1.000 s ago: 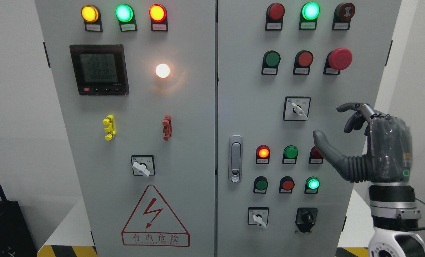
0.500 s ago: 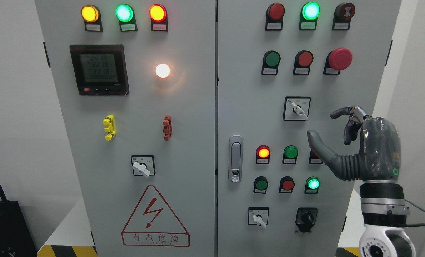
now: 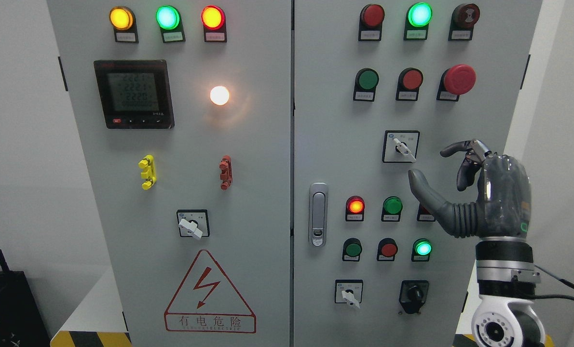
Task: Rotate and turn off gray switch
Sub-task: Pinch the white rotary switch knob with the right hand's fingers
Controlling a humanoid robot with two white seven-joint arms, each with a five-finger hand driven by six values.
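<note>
A gray rotary switch (image 3: 401, 147) sits on the right cabinet door, its light handle pointing down and to the right. My right hand (image 3: 431, 165) is just right of it and slightly lower, apart from it. The fingers (image 3: 453, 148) are loosely curled and the thumb (image 3: 419, 184) sticks out to the left; the hand holds nothing. The thumb hides most of a red button at the right of the row below. Two similar gray switches show at the left door's middle (image 3: 193, 224) and the right door's bottom (image 3: 348, 292). The left arm is out of view.
The gray cabinet (image 3: 267, 159) fills the view with lit lamps, push buttons, a red mushroom stop button (image 3: 458, 79), a black selector knob (image 3: 414, 294), a door latch (image 3: 318, 214) and a meter display (image 3: 133, 94). White walls flank it.
My right hand has moved left toward the upper gray switch, dipping and then rising a little. The switch handle has not turned.
</note>
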